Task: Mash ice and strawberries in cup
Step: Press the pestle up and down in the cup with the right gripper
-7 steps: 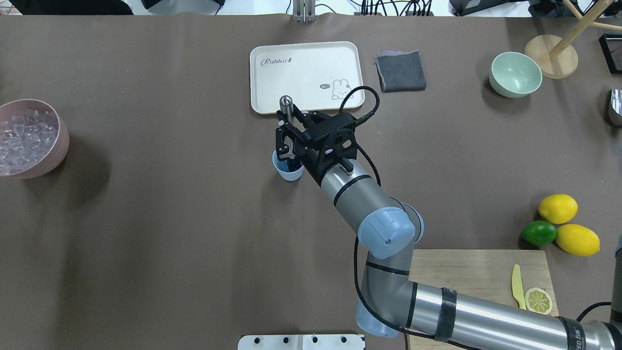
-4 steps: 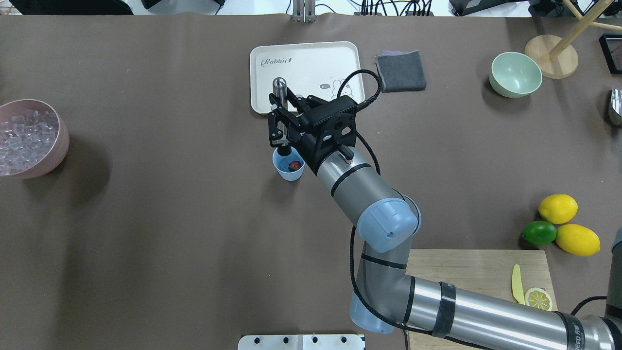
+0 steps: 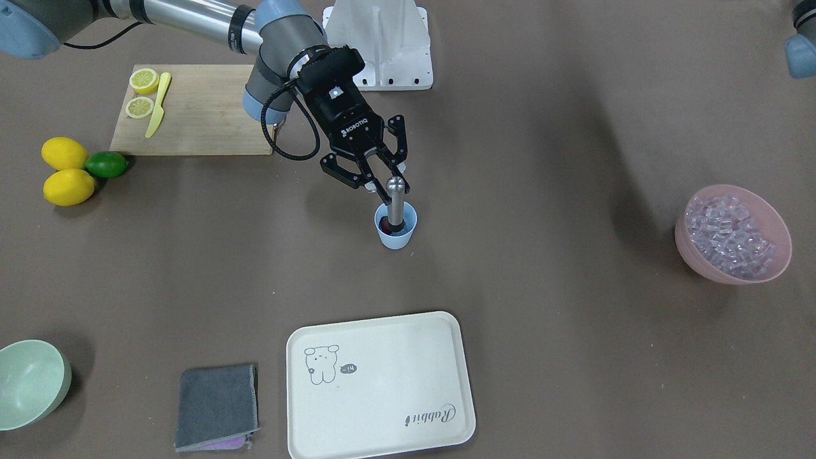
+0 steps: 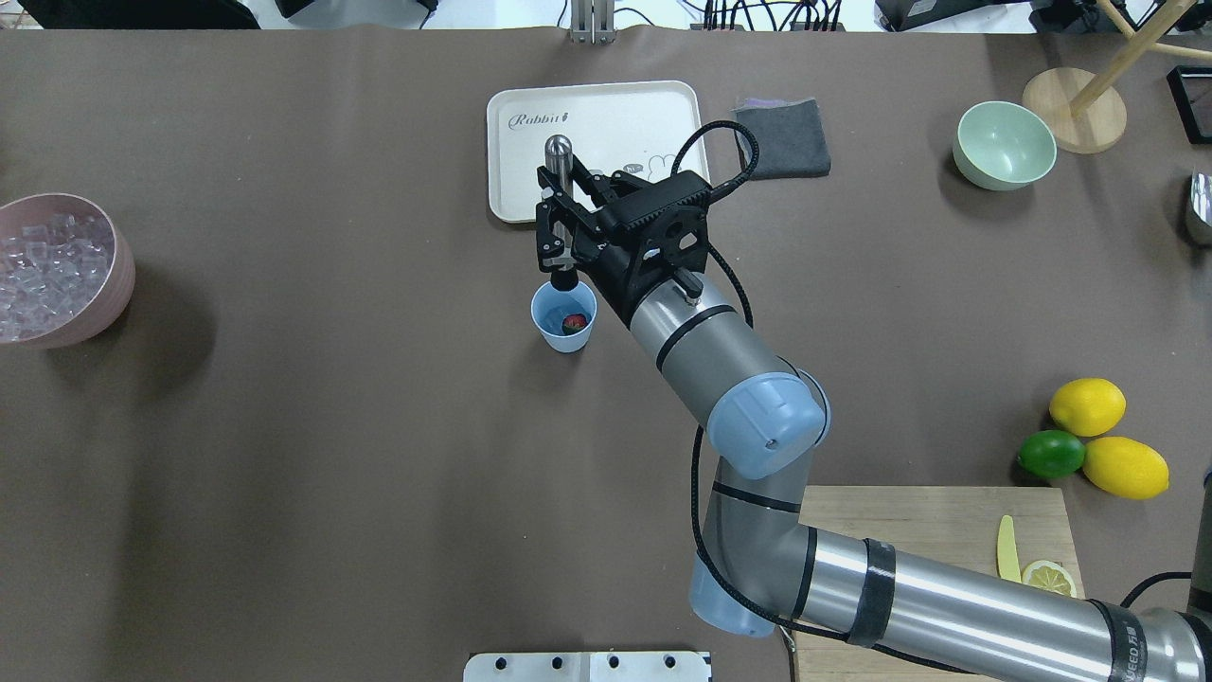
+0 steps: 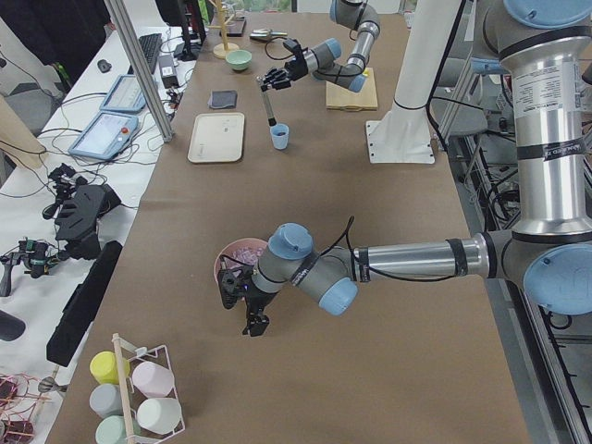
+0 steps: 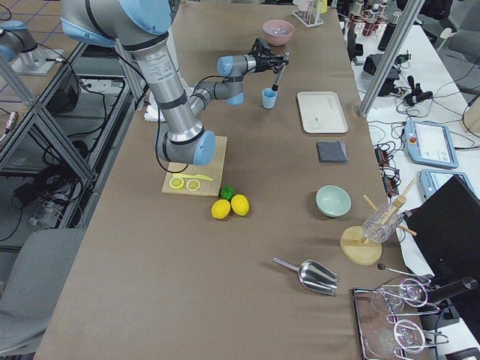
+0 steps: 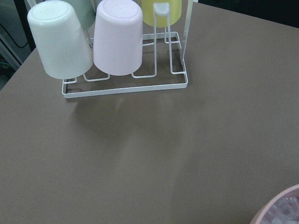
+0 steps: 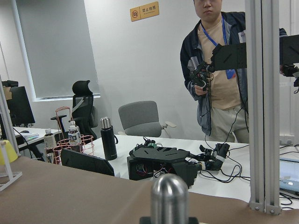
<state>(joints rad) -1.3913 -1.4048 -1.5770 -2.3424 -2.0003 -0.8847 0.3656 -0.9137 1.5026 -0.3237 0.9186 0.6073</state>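
The masher (image 4: 558, 149) stands higher than a second ago, baring one red strawberry (image 4: 573, 323) in the cup (image 4: 566, 343). The right gripper (image 4: 561, 227) clamps the masher's shaft. The one light-blue cup sits mid-worktop. Many ice cubes (image 4: 47, 270) fill one pink bowl (image 4: 112, 301) at the left edge. I cannot tell how the left gripper (image 5: 252, 319) holds its fingers.

Robotics lab — office chairs (image 8: 140, 120), teach pendants (image 6: 429, 142), aluminium frame posts (image 8: 262, 102).

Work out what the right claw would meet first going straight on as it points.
Likely nothing near: the right claw, gripping the muddler, points roughly level, passing above the tray toward the operators' side; height unclear.
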